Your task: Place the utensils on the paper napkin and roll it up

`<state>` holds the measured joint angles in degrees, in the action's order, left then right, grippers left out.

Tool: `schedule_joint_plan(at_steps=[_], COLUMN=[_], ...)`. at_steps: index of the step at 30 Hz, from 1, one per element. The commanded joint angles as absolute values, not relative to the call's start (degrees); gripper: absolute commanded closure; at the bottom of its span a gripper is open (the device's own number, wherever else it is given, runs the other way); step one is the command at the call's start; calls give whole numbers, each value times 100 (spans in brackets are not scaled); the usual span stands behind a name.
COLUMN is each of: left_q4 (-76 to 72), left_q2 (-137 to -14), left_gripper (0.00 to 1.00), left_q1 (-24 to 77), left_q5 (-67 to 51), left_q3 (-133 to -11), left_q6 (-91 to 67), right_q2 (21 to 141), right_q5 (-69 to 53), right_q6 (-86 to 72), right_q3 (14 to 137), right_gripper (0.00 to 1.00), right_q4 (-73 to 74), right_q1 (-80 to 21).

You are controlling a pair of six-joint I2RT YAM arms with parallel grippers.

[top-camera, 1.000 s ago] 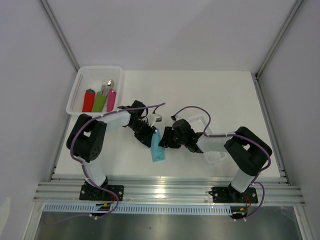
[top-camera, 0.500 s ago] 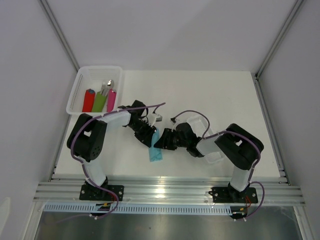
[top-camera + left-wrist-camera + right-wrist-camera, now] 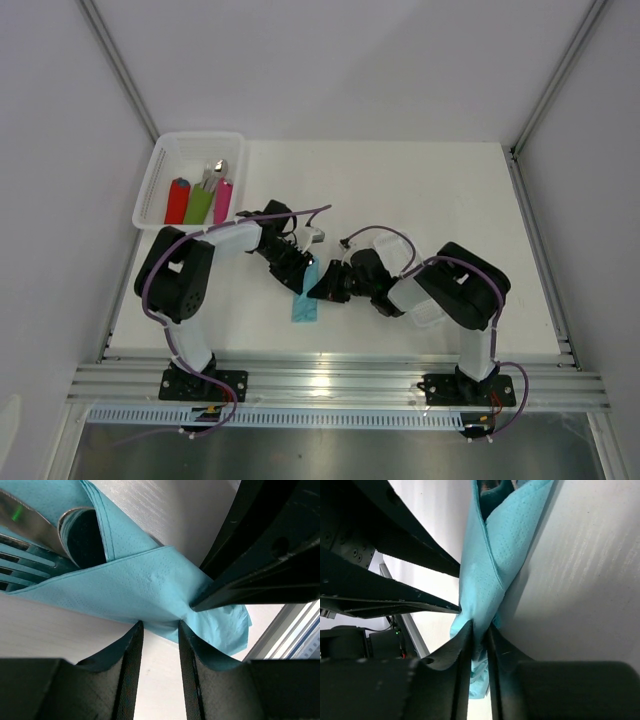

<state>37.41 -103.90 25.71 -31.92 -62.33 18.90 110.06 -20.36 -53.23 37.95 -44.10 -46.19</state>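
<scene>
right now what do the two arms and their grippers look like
Both the left arm and the right arm have chunky black joints linked by smooth white shells. A thin purple cable loops loosely along each. The left gripper and right gripper are black, with slim tapering fingers that have finely ribbed inner faces. I can make out no markings.

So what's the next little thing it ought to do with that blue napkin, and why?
Probably the right gripper, pinched shut on the loose tail of the paper napkin, should roll that tail tighter toward the utensils. The wrap around them gapes loosely, and the left gripper, open, sits at its edge.
</scene>
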Motion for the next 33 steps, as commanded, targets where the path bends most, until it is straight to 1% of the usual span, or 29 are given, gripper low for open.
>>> schedule_joint_plan(at_steps=[1,3,8,11,12,17,22,30,33], left_q4=[3665,3700,3919,4069,4095,4122,4096,3867,3753], left_q2=[-10477,-10372,-9897,-9511,-9431,-9027,-8895,-8956,-9087], left_gripper=[62,61,57,56,55,54,53,53,53], left_q1=[2602,2602,2523,2339,2294,2066,1890,1854,1933], left_q5=[-3138,-3146,-3182,-3278,-3296,-3164,-3155,-3339,-3542], left_q3=[-6284,-6276,-6284,-6276,-6258,-6109,-5925,-5687,-5660], left_q6=[1942,1977,2232,2399,2452,2566,2566,2111,1882], right_q2=[11347,11321,11171,11057,11022,10688,10459,10152,10239], right_q5=[-1863,-1863,-1819,-1767,-1740,-1381,-1073,-853,-914], right_q6=[-5247,-5256,-5124,-4966,-4914,-4518,-4202,-3947,-4043], right_q3=[3612,3586,3542,3551,3551,3647,3683,3630,3613], right_gripper=[81,86,91,96,100,100,100,100,100], right_q4=[-3709,-3744,-3692,-3656,-3656,-3420,-3340,-3366,-3366], right_q1=[-4632,-4614,-4606,-4623,-4623,-4720,-4843,-4966,-4966])
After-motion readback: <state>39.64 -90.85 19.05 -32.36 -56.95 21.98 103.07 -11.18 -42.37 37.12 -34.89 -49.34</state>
